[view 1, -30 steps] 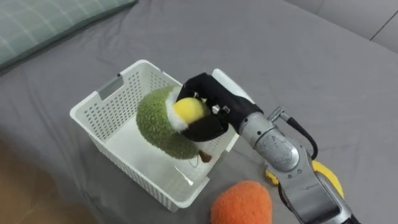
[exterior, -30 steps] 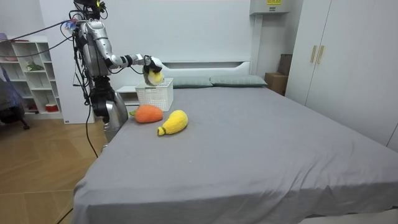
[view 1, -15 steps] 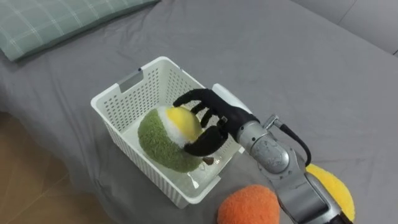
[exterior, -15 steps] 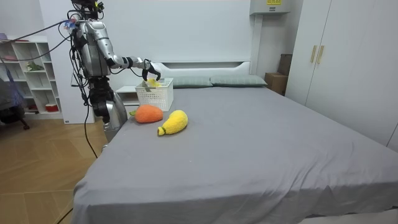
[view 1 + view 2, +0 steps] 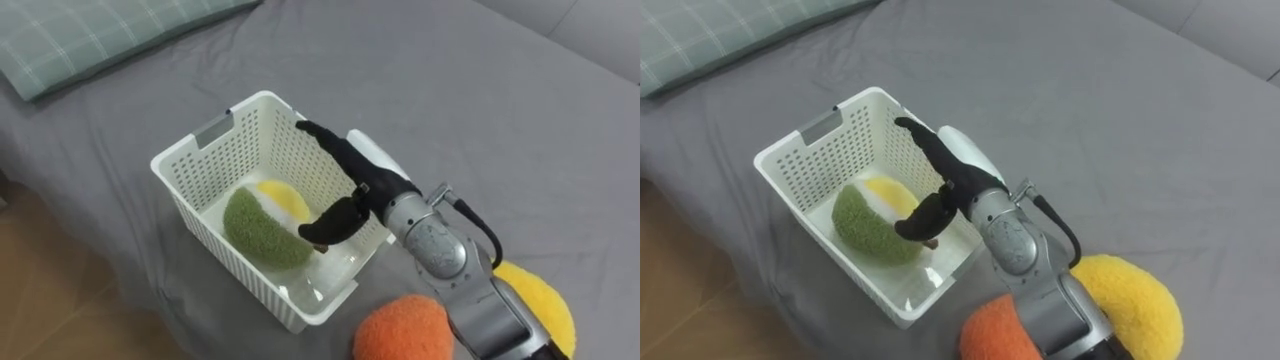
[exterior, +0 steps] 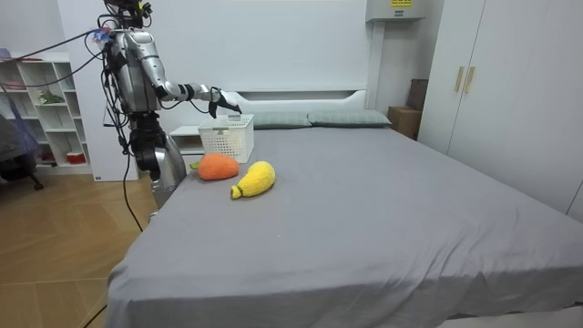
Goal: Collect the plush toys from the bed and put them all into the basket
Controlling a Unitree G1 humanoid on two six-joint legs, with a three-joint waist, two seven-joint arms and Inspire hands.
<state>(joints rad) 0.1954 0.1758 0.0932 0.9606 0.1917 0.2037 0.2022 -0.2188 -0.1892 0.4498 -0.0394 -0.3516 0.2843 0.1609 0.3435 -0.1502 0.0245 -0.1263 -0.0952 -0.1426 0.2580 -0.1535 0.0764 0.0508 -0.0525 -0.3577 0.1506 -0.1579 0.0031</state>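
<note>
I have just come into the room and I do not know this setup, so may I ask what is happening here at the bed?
The robot stands beside the bed and is collecting plush toys into a white basket. Its right hand is open above the basket and holds nothing. A green and yellow toy lies inside the basket. An orange toy and a yellow toy lie on the bed beside the basket, not yet collected.
</note>
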